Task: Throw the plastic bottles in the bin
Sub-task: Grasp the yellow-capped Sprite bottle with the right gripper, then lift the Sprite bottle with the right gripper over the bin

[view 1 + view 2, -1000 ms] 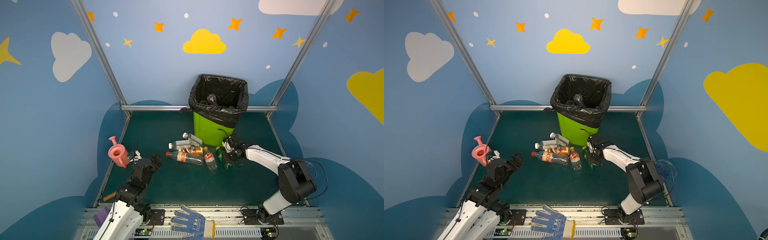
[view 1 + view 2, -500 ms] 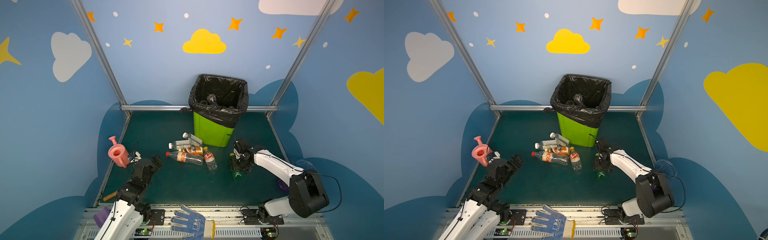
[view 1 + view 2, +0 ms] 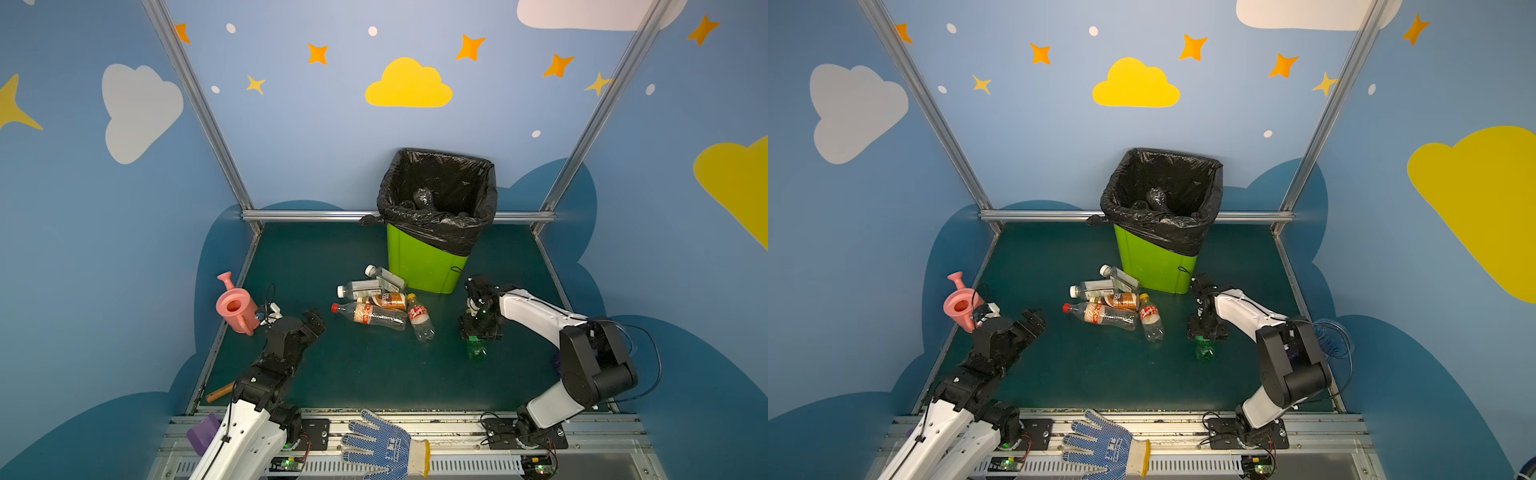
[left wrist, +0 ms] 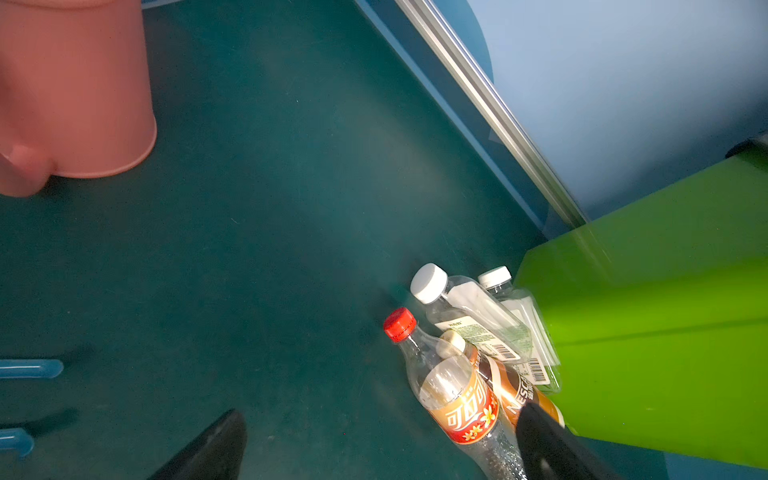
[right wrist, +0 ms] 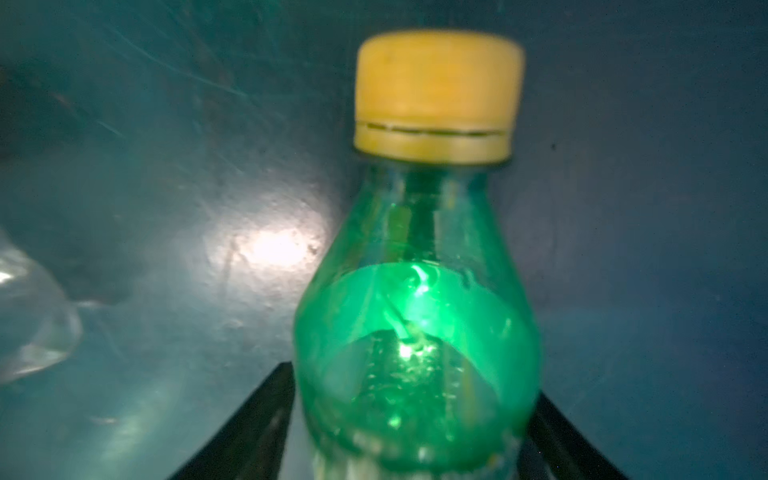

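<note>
A dark green mat is walled by blue panels, with a metal rail along its far edge. The bin, green with a black liner, stands against that rail, right of centre. Dark shapes lie inside it.

Just in front of the bin's left corner, five bottles lie on their sides in a tight heap. The two nearest the bin are against its wall or almost so. A green bottle with a yellow cap lies apart on the mat, right of the heap and in front of the bin's right corner.

The right gripper points down over the green bottle. In the wrist view its fingers sit close on either side of the bottle's body, but it is unclear whether they press it. The left gripper, jaws spread wide and holding nothing, sits low to the left of the heap, with bare mat between them.

A pink can stands at the left edge. The mat's far left corner and the broad near strip between the two arms are open. A blue glove lies on the front frame.
</note>
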`<state>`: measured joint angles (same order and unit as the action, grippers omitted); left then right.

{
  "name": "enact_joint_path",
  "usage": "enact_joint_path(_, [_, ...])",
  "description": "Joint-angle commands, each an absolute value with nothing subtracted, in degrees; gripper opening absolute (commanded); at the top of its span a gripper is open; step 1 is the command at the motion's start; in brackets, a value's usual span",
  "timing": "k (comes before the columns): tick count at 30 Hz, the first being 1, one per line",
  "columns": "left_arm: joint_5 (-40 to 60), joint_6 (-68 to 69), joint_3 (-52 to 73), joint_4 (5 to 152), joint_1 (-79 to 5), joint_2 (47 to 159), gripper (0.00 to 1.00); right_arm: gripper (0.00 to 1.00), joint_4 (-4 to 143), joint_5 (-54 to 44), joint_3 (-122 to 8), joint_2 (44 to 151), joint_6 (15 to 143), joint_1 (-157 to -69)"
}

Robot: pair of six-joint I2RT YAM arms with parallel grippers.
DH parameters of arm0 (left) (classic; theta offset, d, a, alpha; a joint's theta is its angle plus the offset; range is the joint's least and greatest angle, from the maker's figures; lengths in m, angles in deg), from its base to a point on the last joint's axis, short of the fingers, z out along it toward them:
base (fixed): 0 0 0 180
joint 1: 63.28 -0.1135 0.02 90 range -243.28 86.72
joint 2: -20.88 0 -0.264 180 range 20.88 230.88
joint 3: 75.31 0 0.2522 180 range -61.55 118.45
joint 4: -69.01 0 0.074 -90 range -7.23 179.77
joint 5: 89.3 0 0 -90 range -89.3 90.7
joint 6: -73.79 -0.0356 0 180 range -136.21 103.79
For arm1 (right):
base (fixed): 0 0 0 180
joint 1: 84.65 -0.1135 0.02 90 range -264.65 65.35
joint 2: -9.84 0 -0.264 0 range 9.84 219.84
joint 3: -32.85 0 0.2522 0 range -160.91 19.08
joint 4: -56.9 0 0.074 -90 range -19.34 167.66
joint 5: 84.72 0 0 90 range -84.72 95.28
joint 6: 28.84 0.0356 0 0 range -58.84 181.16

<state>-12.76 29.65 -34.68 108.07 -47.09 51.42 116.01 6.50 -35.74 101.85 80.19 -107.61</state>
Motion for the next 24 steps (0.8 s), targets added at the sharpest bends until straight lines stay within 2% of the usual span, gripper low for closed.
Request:
enact_joint_path(1, [-12.94,29.41,-35.36,108.19,-47.55,51.31,1.0,0.56,117.6,6.05,-37.74,102.61,79.85,-107.14])
enact_joint_path(2, [-12.77,29.4,-35.36,108.11,-47.63,51.53,1.0,0.52,117.59,6.0,-38.05,102.15,79.83,-107.19])
enact_joint_path(10, [-12.31,29.41,-36.2,107.06,-48.15,54.19,1.0,0.49,120.36,6.17,-44.49,88.54,77.25,-103.64])
enact_joint_path(13, [-12.06,29.41,-36.41,106.48,-48.48,56.52,1.0,0.5,122.69,9.22,-53.58,80.96,75.14,-100.72])
enact_joint_path(18, [-11.25,29.66,-36.67,104.46,-48.89,61.16,1.0,0.53,118.55,14.81,-73.79,70.15,69.68,-96.71])
enact_joint_path(22, [-10.47,29.32,-36.16,103.51,-49.04,63.97,1.0,0.54,112.31,13.92,-89.05,68.1,67.04,-96.43])
enact_joint_path(24, [-10.55,29.06,-35.72,103.78,-49.08,64.38,1.0,0.53,108.22,12.37,-92.54,68.26,67.23,-96.42])
